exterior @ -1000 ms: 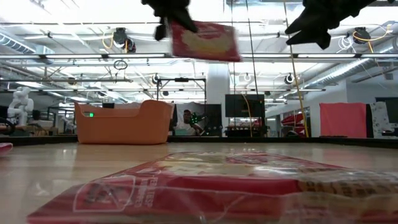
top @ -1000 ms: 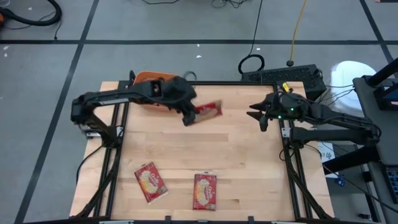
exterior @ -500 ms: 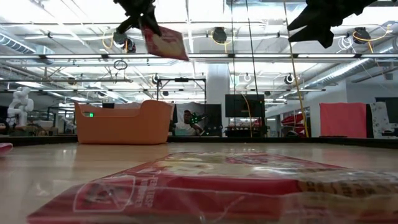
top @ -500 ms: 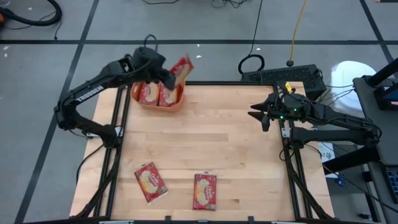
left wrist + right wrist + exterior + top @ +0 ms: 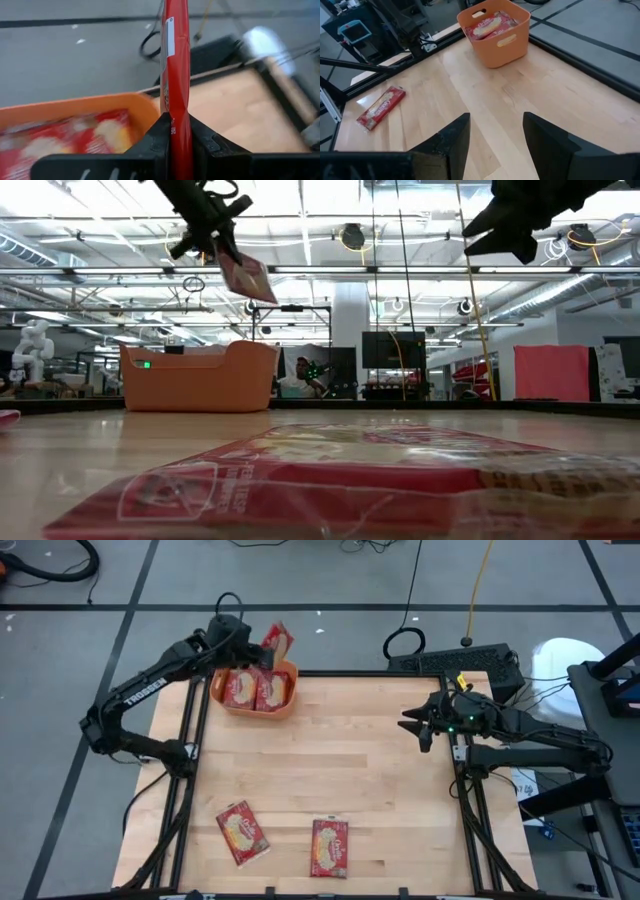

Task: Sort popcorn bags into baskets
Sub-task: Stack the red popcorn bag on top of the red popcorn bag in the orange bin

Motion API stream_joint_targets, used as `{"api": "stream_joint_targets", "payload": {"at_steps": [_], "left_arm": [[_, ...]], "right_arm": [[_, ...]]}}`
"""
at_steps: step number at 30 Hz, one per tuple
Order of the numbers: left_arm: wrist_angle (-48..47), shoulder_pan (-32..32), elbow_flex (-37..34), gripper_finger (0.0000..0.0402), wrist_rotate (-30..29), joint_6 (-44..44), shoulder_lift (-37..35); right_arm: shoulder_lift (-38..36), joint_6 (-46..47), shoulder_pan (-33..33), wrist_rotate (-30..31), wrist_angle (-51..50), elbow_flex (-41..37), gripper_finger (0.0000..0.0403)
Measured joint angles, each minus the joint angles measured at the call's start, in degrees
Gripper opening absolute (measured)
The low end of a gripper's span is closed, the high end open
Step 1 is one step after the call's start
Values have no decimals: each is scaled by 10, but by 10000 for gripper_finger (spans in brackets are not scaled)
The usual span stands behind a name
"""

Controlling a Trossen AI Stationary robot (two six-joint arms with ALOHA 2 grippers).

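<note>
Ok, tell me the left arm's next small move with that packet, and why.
Probably ease the packet back over the orange tub and lower it before letting go. The left gripper pinches it on edge above the tub's far rim, partly past it, so a release here might drop it outside. Two packets already lie inside. The right gripper waits open at the table's right side.

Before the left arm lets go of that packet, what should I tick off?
1. Left gripper shut on the held popcorn bag: ok.
2. Held bag over the orange basket: not ok; it hangs above the far rim, partly beyond it.
3. Room in the basket: ok; two bags lie flat inside, rim not reached.
4. Right gripper out of the way: ok, open, off at the table's right edge.
5. Bags left on the table: two, and, both at the near edge.
</note>
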Motion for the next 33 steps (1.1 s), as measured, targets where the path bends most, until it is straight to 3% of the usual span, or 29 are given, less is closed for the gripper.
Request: {"api": "stream_joint_targets", "payload": {"at_steps": [9, 15, 22, 33], "left_arm": [[224, -3, -185, 39, 7, -84, -56], [301, -10, -283, 39, 3, -115, -73], [391, -19, -366, 40, -2, -127, -73], [457, -34, -444, 40, -20, -147, -73]], "right_arm": [[0, 10, 0, 0, 9, -12, 176], [0, 10, 0, 1, 10, -12, 176], [1, 13, 0, 5, 10, -12, 176], [3, 49, 0, 5, 21, -12, 176]]}}
